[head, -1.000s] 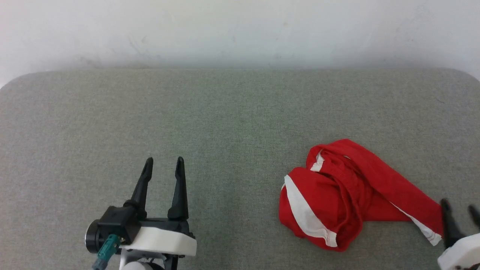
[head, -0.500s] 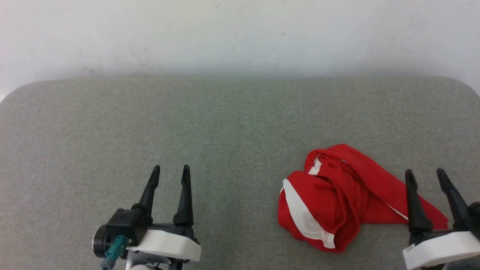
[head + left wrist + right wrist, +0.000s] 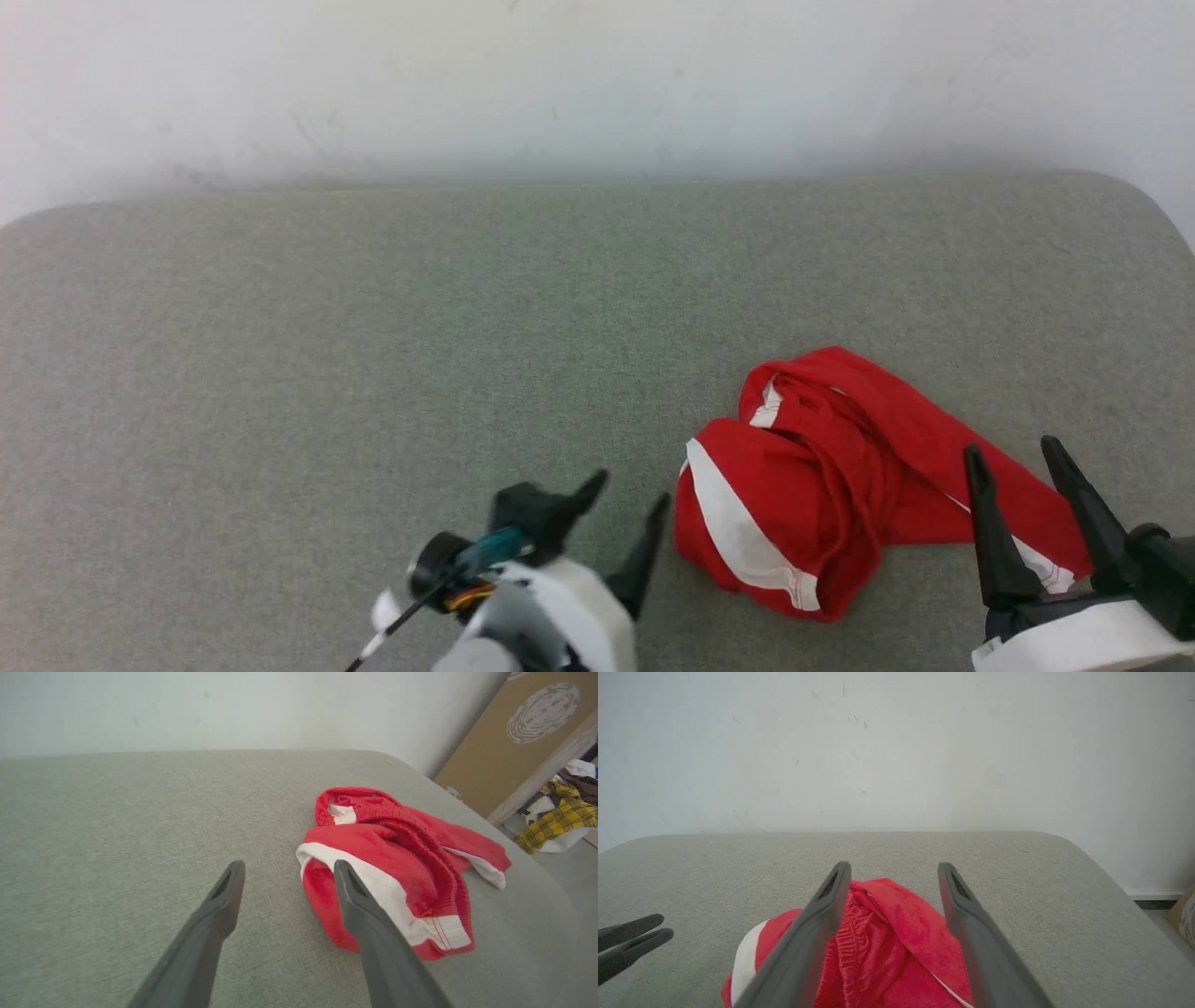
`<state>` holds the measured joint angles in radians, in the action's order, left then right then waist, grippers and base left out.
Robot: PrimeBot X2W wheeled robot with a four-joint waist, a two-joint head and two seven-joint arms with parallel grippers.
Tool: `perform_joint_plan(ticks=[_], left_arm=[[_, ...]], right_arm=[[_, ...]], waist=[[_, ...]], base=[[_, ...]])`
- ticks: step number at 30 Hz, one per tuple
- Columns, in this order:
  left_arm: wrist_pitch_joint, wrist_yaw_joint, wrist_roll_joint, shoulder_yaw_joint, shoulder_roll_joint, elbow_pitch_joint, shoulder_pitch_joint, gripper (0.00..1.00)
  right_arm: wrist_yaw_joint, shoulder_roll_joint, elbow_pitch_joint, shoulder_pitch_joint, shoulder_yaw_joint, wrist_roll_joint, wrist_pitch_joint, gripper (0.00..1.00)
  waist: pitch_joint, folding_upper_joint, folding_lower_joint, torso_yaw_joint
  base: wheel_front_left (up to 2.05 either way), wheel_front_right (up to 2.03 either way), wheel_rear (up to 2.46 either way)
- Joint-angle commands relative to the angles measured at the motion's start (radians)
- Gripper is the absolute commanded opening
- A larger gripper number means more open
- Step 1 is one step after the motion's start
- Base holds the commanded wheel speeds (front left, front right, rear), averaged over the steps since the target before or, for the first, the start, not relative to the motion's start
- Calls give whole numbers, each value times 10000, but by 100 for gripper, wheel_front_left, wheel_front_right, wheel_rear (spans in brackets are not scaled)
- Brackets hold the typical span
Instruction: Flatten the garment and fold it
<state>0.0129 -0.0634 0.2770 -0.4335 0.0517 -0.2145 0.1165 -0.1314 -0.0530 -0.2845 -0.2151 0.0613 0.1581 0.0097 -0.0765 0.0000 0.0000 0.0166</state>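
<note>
The garment (image 3: 840, 476) is a crumpled red heap with white stripes, lying on the right part of the grey padded table (image 3: 373, 327). My left gripper (image 3: 630, 490) is open and turned toward the heap's left edge, its right fingertip just beside the white stripe. In the left wrist view the gripper (image 3: 288, 865) has bare table between its fingers, and the garment (image 3: 397, 858) sits to the right. My right gripper (image 3: 1012, 448) is open over the heap's right end. From the right wrist, the gripper (image 3: 894, 865) straddles the garment (image 3: 896, 942) with nothing pinched.
A white wall (image 3: 597, 84) runs behind the table. The table's rounded right edge (image 3: 537, 868) drops off close to the garment. Beyond it stand a brown board (image 3: 504, 742) and a pile of clothes (image 3: 560, 816) on the floor. The left gripper (image 3: 630, 942) shows at the right wrist view's left edge.
My left gripper has swung right across the table to the garment's left edge and turned. My right gripper has come up from the corner over the garment's right end.
</note>
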Motion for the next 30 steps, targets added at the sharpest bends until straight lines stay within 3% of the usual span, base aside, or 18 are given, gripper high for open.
perform_joint_plan(ticks=[1,8,17,18,19,20,21,24,30], left_arm=[[-522,-139,204,-445,-14,-259,454,100],[-2469,-280,670,-1815,-14,-1656,1706,100],[-3883,-350,1091,-2621,-14,-2997,2516,100],[-4075,-375,1185,-2697,-14,-3109,2545,80],[-4255,-405,1301,-2748,-14,-3205,2557,47],[-4388,-435,1445,-2747,-14,-3268,2562,29],[-4423,-458,1551,-2701,16,-3280,2601,0],[-4067,-375,1658,-2302,382,-3007,2851,0],[-3298,435,1605,-1135,1688,-1268,2875,0]], right_arm=[[7,27,-98,61,3,-68,48,100],[7,27,-76,342,-72,-34,59,100],[7,27,140,527,-91,117,-18,100],[7,27,160,544,-90,133,-34,100],[7,27,177,560,-90,155,-53,100],[7,27,193,574,-95,184,-70,100],[7,27,211,586,-109,204,-78,100],[7,27,273,600,-105,256,-84,100],[7,28,392,524,41,332,-73,100]], waist=[[-190,0,0,-164],[-580,0,0,-580],[-873,0,0,-916],[-891,0,0,-935],[-905,0,0,-952],[-913,0,0,-967],[-916,0,0,-982],[-889,0,0,-961],[-706,0,0,-736]], base=[[0,0,0],[0,0,0],[0,0,0],[0,0,0],[0,0,0],[0,0,0],[0,0,0],[0,0,0],[0,0,0]])
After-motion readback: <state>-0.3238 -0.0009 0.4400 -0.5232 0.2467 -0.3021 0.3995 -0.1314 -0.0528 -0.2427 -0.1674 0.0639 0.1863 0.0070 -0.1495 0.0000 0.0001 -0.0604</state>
